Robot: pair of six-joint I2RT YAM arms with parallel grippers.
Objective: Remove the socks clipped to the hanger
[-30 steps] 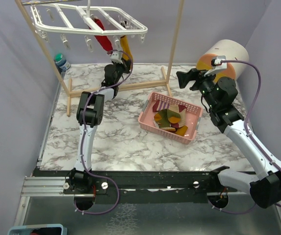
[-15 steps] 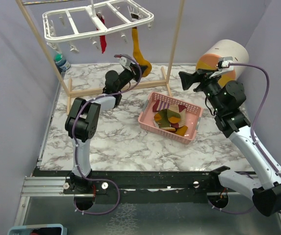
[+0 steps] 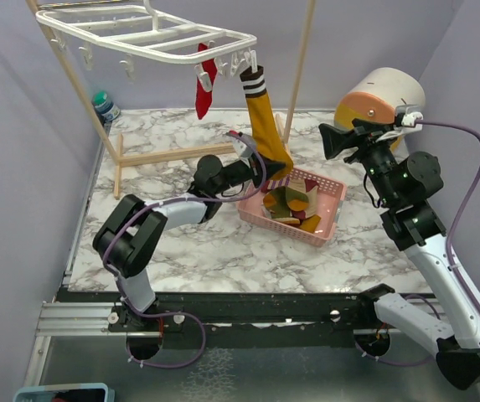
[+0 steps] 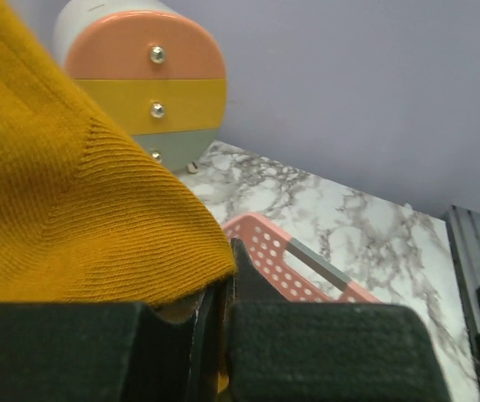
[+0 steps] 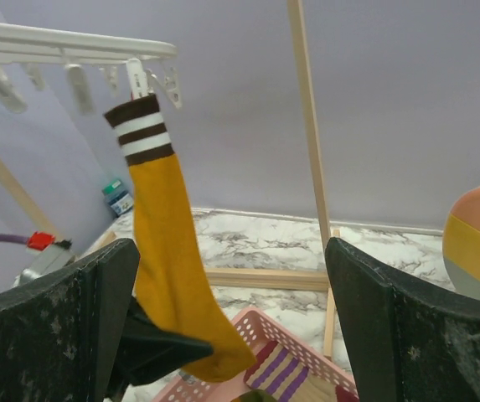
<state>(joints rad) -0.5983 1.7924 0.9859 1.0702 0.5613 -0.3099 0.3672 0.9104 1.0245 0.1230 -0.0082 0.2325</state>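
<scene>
left gripper (image 3: 260, 170) has dragged yellow sock (image 3: 266, 126) over to basket (image 3: 283, 226), fingers pinching toe. Cuff still clipped to hanger (image 3: 139, 33), so keep pulling. right gripper (image 3: 325, 141) spread, idle.

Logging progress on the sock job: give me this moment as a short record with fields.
left gripper: shut on the toe of the yellow sock, beside the pink basket
right gripper: open, raised, holding nothing
yellow sock: striped cuff clipped to the hanger
red sock: clipped to the hanger, untouched
pink basket: holds several loose socks
</scene>
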